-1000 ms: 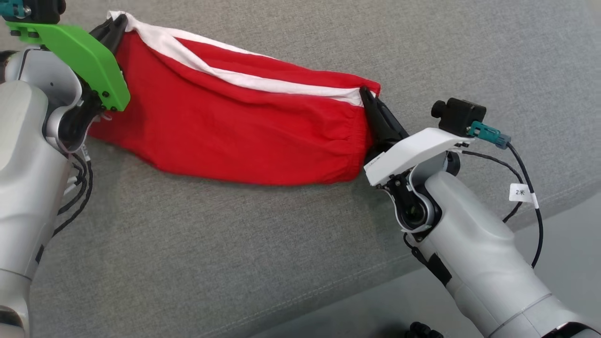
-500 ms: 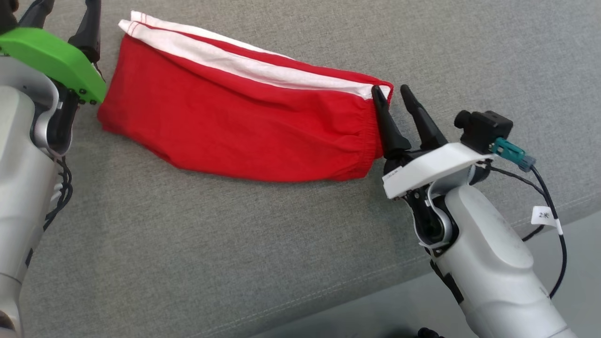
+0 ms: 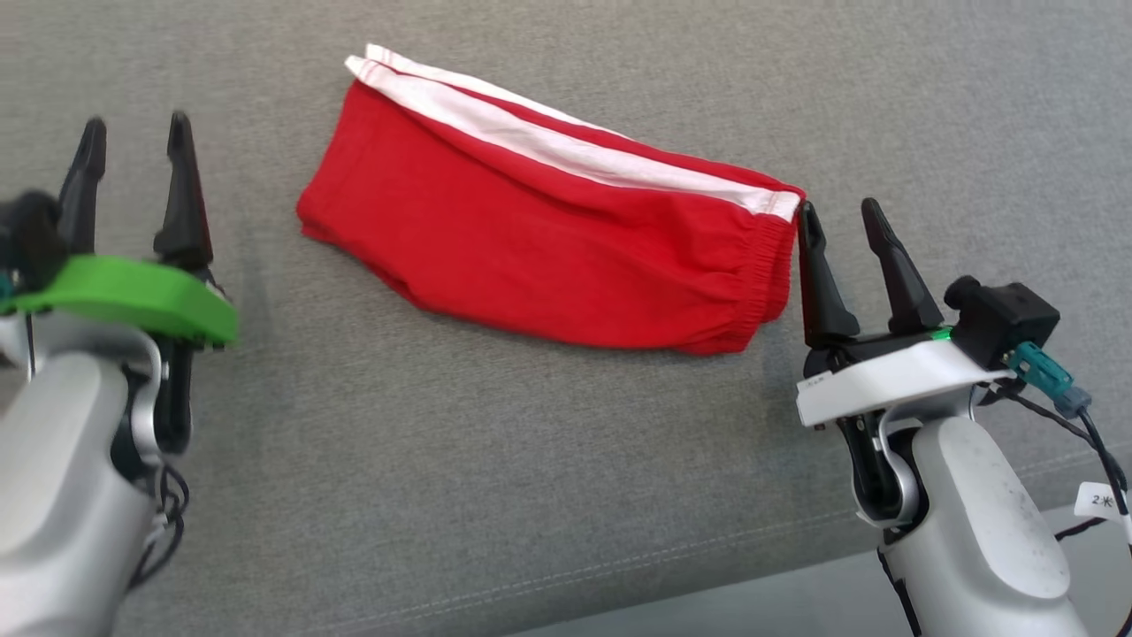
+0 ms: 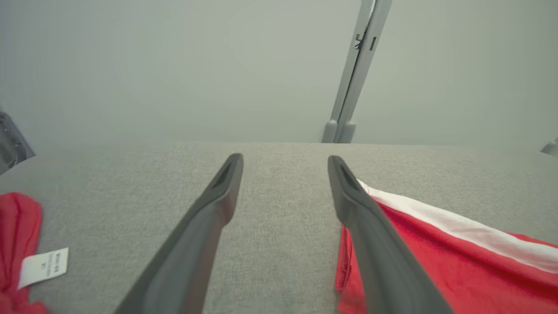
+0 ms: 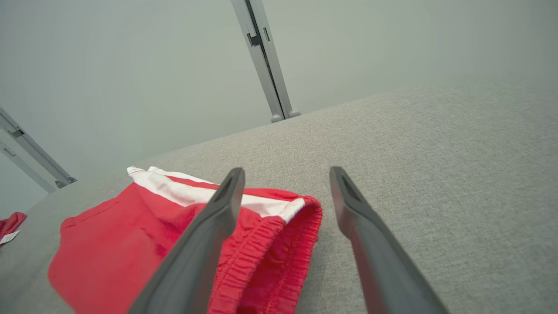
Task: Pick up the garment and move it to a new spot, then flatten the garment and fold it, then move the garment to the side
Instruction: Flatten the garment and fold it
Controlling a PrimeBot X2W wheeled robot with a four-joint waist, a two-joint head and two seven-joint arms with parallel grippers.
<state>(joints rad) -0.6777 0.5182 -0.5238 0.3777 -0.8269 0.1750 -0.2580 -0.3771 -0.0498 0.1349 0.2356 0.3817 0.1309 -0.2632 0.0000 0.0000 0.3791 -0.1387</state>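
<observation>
note the red garment [image 3: 548,248] — soft cloth, white stripe, gathered waistband — flat on the coarse grey upholstery [image 3: 531,487]; your left gripper [image 3: 133,133] and right gripper [image 3: 836,212] both stand spread, holding nothing.

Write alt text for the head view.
A folded red fabric garment with a white stripe lies on grey woven upholstery. The open left end effector stands apart on its left; the open right end effector is beside its elastic waistband.
</observation>
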